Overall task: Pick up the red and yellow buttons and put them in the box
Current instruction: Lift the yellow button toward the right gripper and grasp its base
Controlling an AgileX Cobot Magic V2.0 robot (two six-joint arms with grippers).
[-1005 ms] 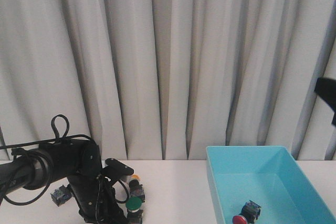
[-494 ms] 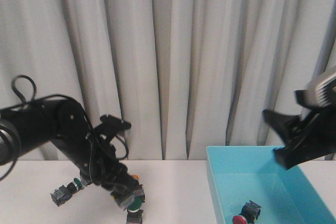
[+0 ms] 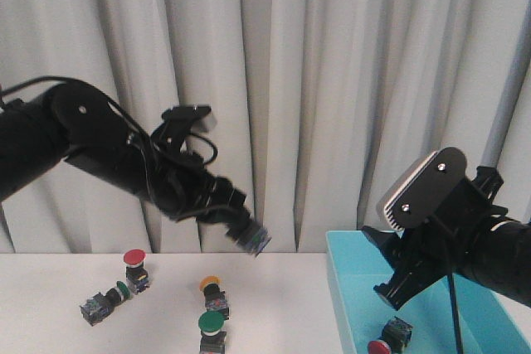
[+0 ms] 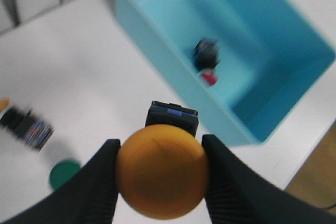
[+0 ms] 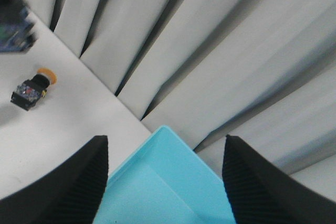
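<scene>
My left gripper (image 3: 247, 238) is shut on a yellow button (image 4: 161, 170), held by its domed cap high above the table, left of the box; its black body (image 3: 251, 240) shows in the front view. The turquoise box (image 3: 347, 308) stands at the right with a red button (image 3: 380, 346) inside, also seen in the left wrist view (image 4: 209, 76). My right gripper (image 5: 165, 145) is open and empty above the box (image 5: 168, 182). On the table stand another red button (image 3: 134, 258) and another yellow button (image 3: 211, 284).
A green-capped button (image 3: 211, 322) stands near the table's front, and a second green one (image 3: 104, 303) lies on its side at the left. White curtains hang behind the table. The right arm (image 3: 448, 221) hovers over the box's left half.
My left arm has lifted the yellow button off the table and swung it up and right toward the box. My right arm has come in and down over the box.
</scene>
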